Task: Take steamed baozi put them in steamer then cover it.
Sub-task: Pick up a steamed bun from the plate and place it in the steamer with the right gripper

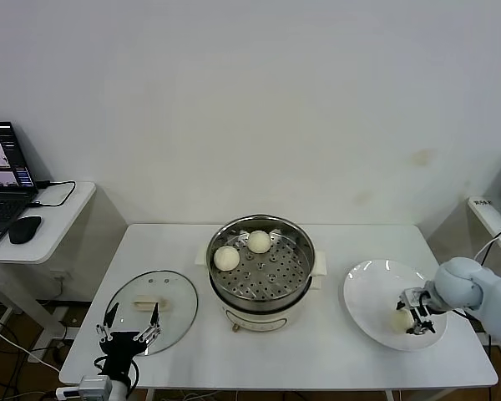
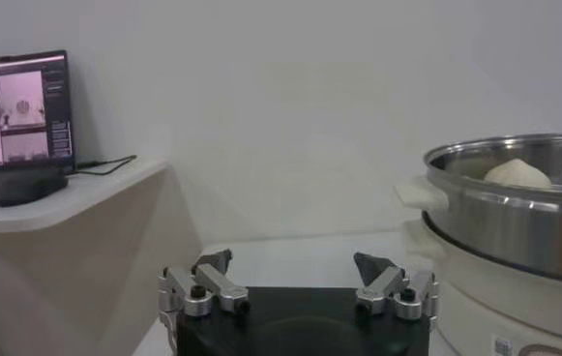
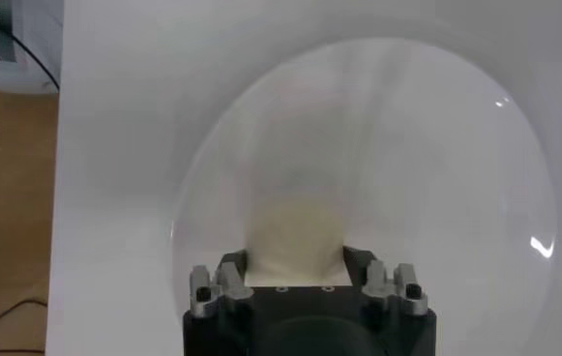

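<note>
Right wrist view: right hand seemingly closing on a baozi; left hand open; no legible writing.

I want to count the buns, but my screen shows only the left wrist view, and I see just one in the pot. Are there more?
Observer: Yes. The head view shows two baozi in the steamer.
Child: Where's the other arm?
Observer: The right end effector is down on the white plate, closing on a third baozi.
Child: And the lid?
Observer: The cover lies flat on the table, left of the steamer, right by your open left end effector.
</note>
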